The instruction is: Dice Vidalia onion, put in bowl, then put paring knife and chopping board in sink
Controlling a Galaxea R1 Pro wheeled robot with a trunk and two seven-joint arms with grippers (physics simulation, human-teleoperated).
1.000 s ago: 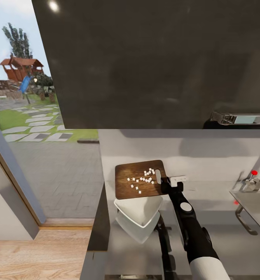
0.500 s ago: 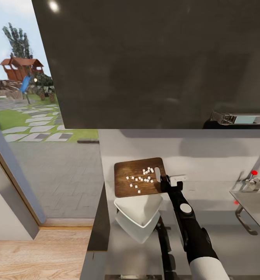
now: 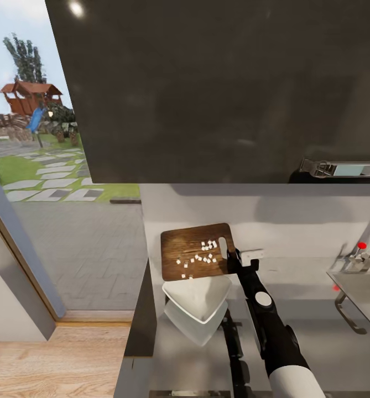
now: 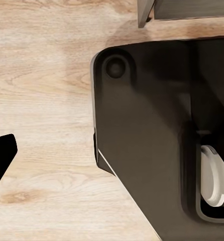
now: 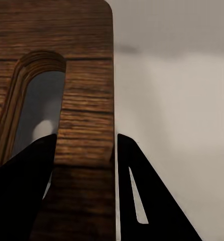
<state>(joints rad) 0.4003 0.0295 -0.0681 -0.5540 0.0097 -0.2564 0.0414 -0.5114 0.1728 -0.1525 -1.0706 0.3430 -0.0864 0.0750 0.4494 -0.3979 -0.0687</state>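
Note:
My right gripper (image 3: 233, 260) is shut on the handle-slot end of the dark brown chopping board (image 3: 193, 251), which is tipped over the countertop (image 3: 312, 315). In the right wrist view both black fingers (image 5: 21, 191) clamp the board's edge (image 5: 87, 100) beside the slot. Small white pieces of diced onion (image 3: 198, 257) lie scattered on the board, some near its lower edge just above the white bowl (image 3: 198, 298). The sink (image 3: 361, 293) is at the right edge. The paring knife is out of view. The left wrist view has one dark fingertip (image 4: 1, 155) over wooden floor.
A glossy dark upper cabinet (image 3: 218, 88) hangs overhead. The tap with its red knob (image 3: 361, 245) stands by the sink. An open doorway to a paved yard (image 3: 68, 243) is at the left. My own dark base (image 4: 152, 150) is below the left gripper.
The board has tipped and swung slightly left in my right gripper. The onion pieces have slid toward the edge above the bowl, and one is at the bowl's rim.

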